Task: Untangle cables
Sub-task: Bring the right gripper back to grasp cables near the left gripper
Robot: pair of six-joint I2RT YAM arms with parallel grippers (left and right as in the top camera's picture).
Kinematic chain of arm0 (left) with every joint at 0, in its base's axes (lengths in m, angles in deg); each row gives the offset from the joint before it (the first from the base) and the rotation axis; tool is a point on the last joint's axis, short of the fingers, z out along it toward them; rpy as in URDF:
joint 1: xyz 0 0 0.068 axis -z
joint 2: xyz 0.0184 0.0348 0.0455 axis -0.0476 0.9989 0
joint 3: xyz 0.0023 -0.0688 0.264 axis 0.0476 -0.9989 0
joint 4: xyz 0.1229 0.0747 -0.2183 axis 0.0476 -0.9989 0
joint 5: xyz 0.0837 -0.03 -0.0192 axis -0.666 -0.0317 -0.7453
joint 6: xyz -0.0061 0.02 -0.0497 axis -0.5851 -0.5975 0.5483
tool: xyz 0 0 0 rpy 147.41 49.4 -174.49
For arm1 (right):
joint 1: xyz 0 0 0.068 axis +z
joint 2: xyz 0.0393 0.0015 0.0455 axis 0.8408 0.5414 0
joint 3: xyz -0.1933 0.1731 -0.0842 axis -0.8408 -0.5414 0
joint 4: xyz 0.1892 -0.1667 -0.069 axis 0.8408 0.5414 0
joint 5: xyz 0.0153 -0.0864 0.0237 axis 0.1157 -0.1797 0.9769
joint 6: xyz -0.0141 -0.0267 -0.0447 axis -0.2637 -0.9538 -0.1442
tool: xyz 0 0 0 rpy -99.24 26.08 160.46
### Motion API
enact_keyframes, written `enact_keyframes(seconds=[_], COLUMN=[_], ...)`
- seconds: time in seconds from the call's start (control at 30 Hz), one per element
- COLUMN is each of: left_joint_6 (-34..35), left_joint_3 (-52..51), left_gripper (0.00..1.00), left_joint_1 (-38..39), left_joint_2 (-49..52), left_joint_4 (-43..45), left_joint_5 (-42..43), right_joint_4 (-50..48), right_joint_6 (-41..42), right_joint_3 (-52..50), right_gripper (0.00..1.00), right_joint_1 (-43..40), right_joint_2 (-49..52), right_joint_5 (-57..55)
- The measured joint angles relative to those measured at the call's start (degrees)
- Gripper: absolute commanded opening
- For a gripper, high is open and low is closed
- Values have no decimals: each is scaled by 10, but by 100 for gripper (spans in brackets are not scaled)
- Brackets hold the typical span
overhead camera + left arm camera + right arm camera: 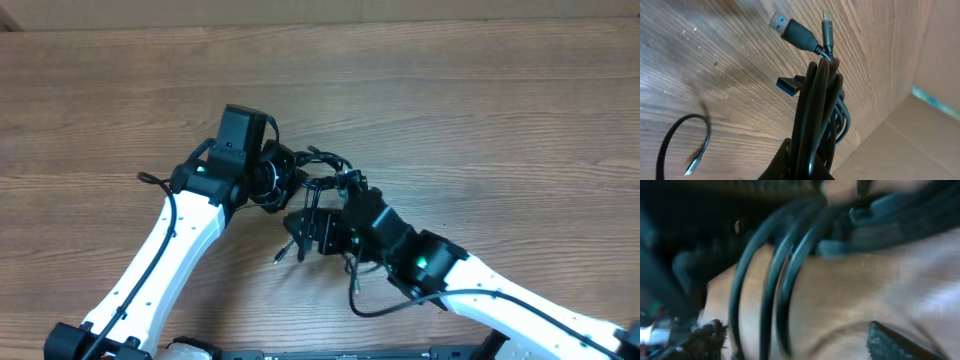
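Thin glossy black cables (pixel 817 110), four plugs (pixel 796 31) showing, bunched in left claw (pixel 807 170) over grained wood counter (pixel 715 60); right claw (pixel 318 222) unclear.

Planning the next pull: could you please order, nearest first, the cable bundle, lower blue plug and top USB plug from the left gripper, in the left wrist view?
1. cable bundle, held in the left gripper
2. lower blue plug, bundle's left side
3. top USB plug, far end

The table (pixel 480 100) is wood-grained, smooth, with a faint sheen. The cables (pixel 815 115) look like smooth, slightly glossy black plastic. One plug (pixel 790 30) has a bright metal shell.
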Motion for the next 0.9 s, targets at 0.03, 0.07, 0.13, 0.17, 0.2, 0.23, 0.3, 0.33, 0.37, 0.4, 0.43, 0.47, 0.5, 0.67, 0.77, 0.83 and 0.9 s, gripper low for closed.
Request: enact_keyframes(seconds=[0.03,0.07,0.13,0.17,0.2,0.23,0.3,0.33,0.37,0.4,0.43,0.47,0.5,0.67,0.77,0.83,0.9], left_joint_6=[5,9,12,7,-8,-28,-100,-172,-228,-280,-327,-377,-438,-651,-740,-793,-822], left_joint_3=[0,0,0,0,0,0,0,0,0,0,0,0,0,0,0,0,0], left_gripper=[4,4,4,4,4,4,4,4,4,4,4,4,4,5,4,4,4], left_joint_1=[0,1,1,-2,-5,-10,-28,-41,-49,-53,-54,-54,-54,-54,-54,-51,-42], left_joint_2=[0,0,0,0,0,0,0,0,0,0,0,0,0,0,0,0,0], left_joint_4=[-2,-6,-12,-13,-13,-13,-12,-7,-1,3,4,5,6,12,14,14,14], left_joint_5=[-1,-2,-7,-12,-17,-19,-20,-15,-12,-7,-2,4,15,103,160,203,227], right_joint_4=[-22,-28,-30,-30,-28,-24,1,15,47,74,96,127,145,185,184,177,164], right_joint_6=[-10,-12,-17,-20,-21,-24,-30,-33,-41,-50,-59,-75,-87,-121,-130,-130,-124], right_joint_3=[0,0,0,0,0,0,0,0,1,1,1,1,1,1,1,1,1], right_gripper=[33,17,4,4,4,4,4,4,4,4,4,4,4,4,4,4,4], right_joint_1=[0,0,0,0,1,1,1,1,-1,-1,-2,-2,-2,-15,-36,-54,-70], right_joint_2=[13,20,24,22,21,19,4,-7,-30,-48,-64,-90,-112,-184,-220,-229,-228], right_joint_5=[-8,-13,-19,-19,-20,-21,-23,-24,-27,-28,-29,-30,-30,-23,-9,-2,2])
